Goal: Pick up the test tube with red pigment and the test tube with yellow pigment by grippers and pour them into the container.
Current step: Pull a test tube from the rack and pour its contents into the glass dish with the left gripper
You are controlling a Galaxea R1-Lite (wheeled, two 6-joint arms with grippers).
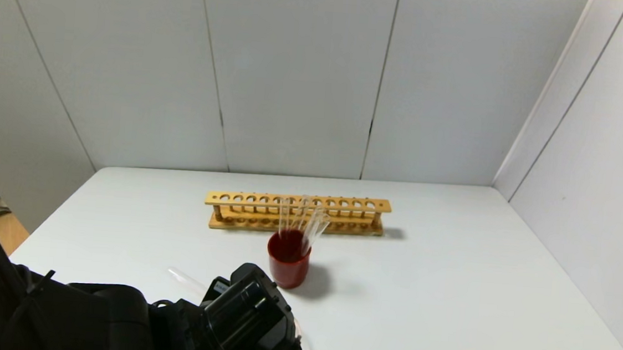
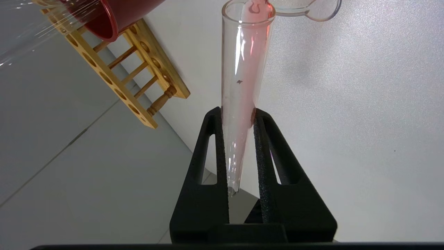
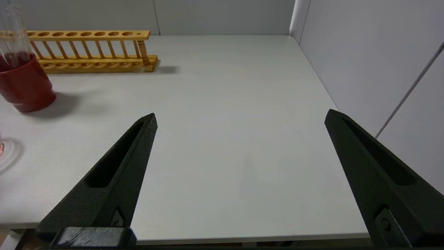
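Red-pigment test tube (image 2: pixel 242 86) pinched in left gripper (image 2: pixel 239 152) fingers, tipping at container (image 2: pixel 308 10) lip; risking slipping, spilling onto tabletop (image 2: pixel 364 121). Right gripper (image 3: pixel 239 121) fingers gaping wide, idling.

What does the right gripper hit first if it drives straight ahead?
Probably nothing soon: the open right gripper points across the bare table toward the back wall. The rack and red cup sit off to one side.

A: What colour is the cup (image 1: pixel 288 265)?
B: Dark red. The rack (image 1: pixel 297 213) is yellow wood, the desk (image 1: pixel 446 297) white.
A: And the fingers (image 2: pixel 208 163)?
B: Black, around a pink-stained clear tube (image 2: pixel 242 80).
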